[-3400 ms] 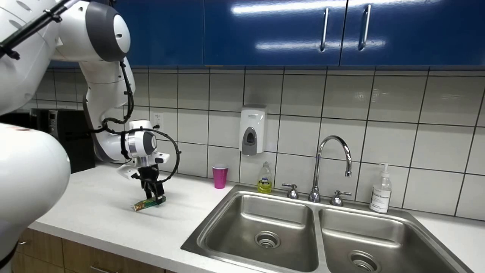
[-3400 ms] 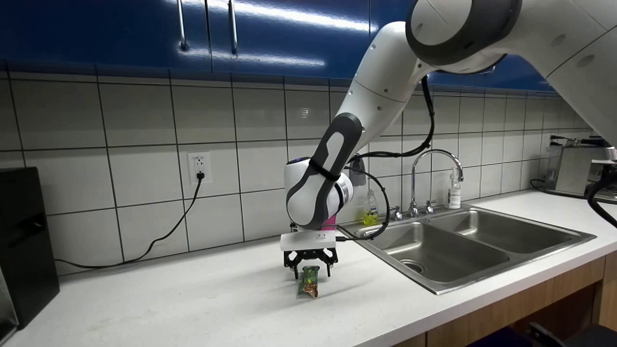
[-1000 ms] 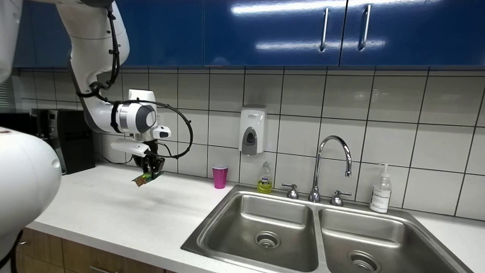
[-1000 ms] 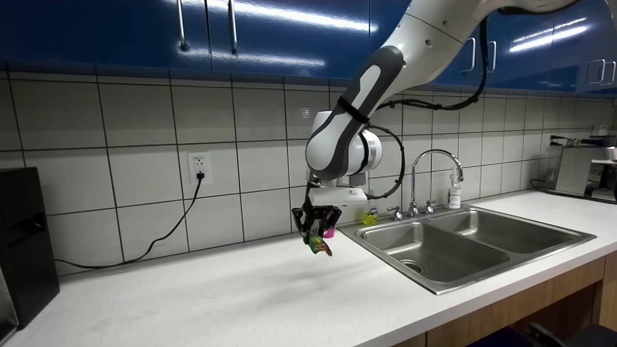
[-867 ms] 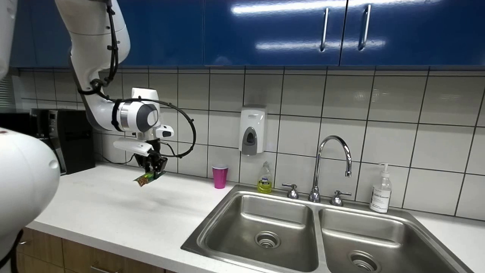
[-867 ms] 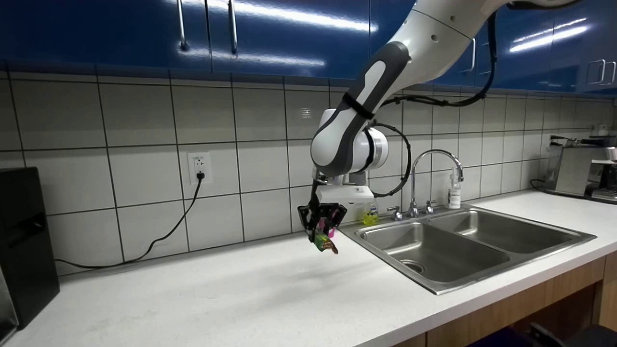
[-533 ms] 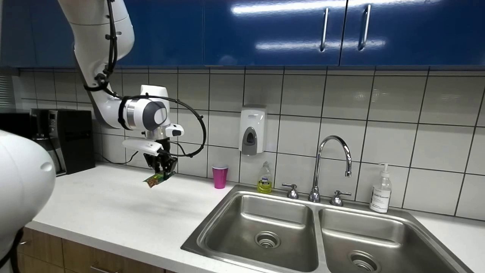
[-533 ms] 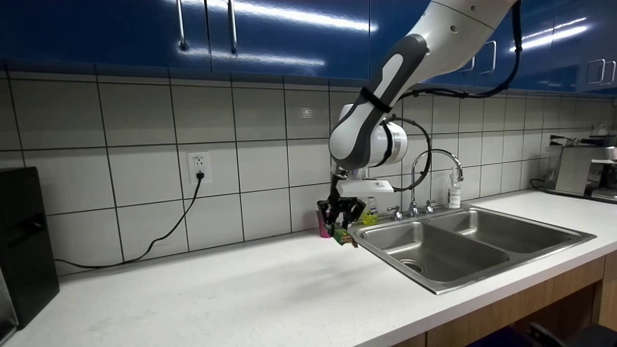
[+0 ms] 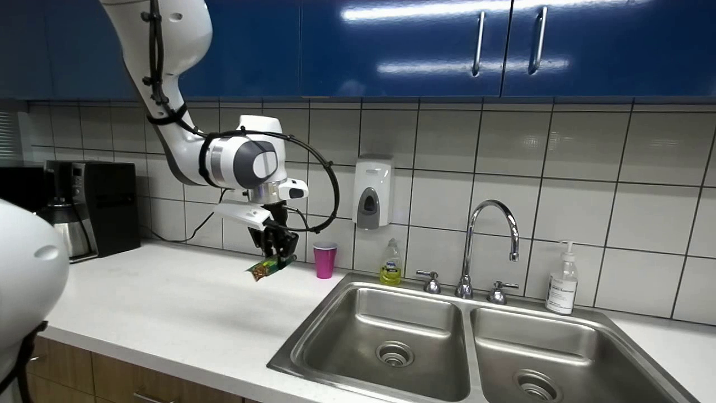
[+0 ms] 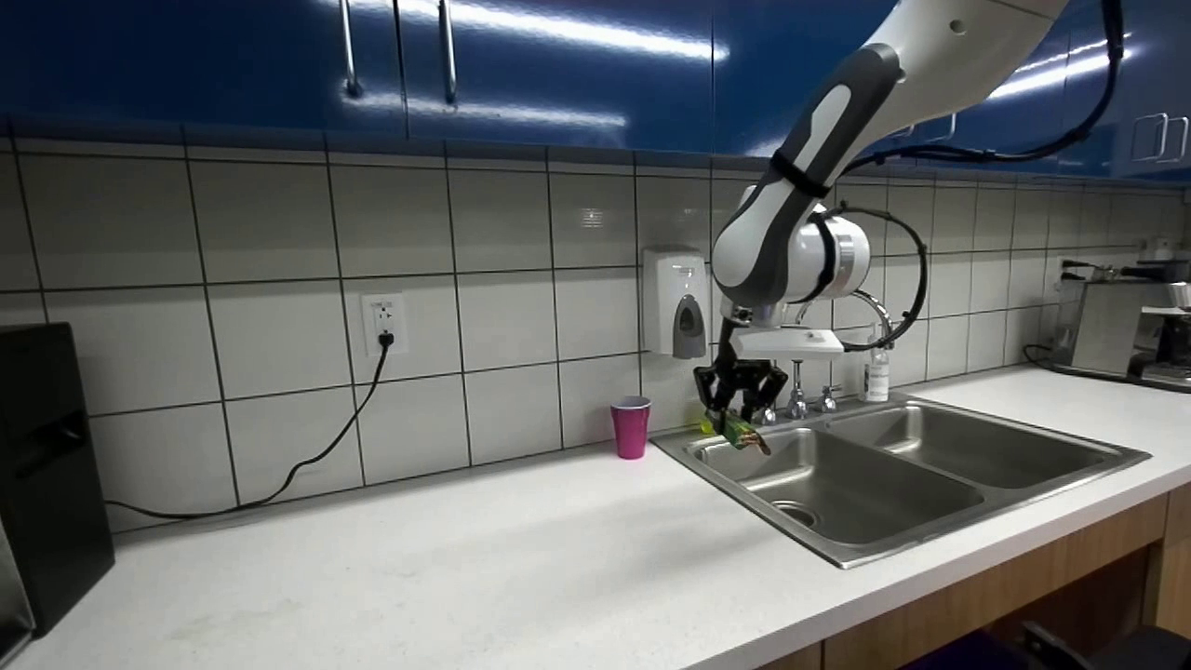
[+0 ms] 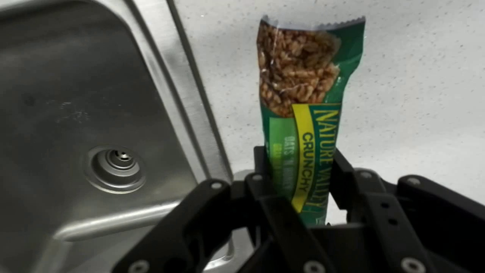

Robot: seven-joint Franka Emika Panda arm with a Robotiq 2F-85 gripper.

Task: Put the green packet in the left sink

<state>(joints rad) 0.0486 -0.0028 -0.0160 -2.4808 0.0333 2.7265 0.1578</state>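
Note:
The green packet (image 9: 267, 267), a flat granola bar wrapper with a brown picture on one end, hangs above the counter in both exterior views. My gripper (image 9: 283, 259) is shut on its long sides; in the wrist view the black fingers (image 11: 342, 178) press both edges of the packet (image 11: 303, 94). Its free end sticks out past the fingertips and its lower end is partly hidden by the jaws. The left sink (image 9: 347, 341), a steel basin with a round drain, lies to the right of the packet in an exterior view; in the wrist view the basin (image 11: 57, 125) shows at the left.
A pink cup (image 9: 325, 262) stands near the wall, close to the gripper. Behind the basins are a yellow soap bottle (image 9: 391, 266), a tall curved faucet (image 9: 469, 246) and a pump bottle (image 9: 562, 282). The sink's raised steel rim (image 10: 763, 507) borders the counter.
Earlier the packet lay on the counter between parted fingers. The gripper has since shut on it and lifted it. Over the last second both moved towards the sink, uncovering the pink cup.

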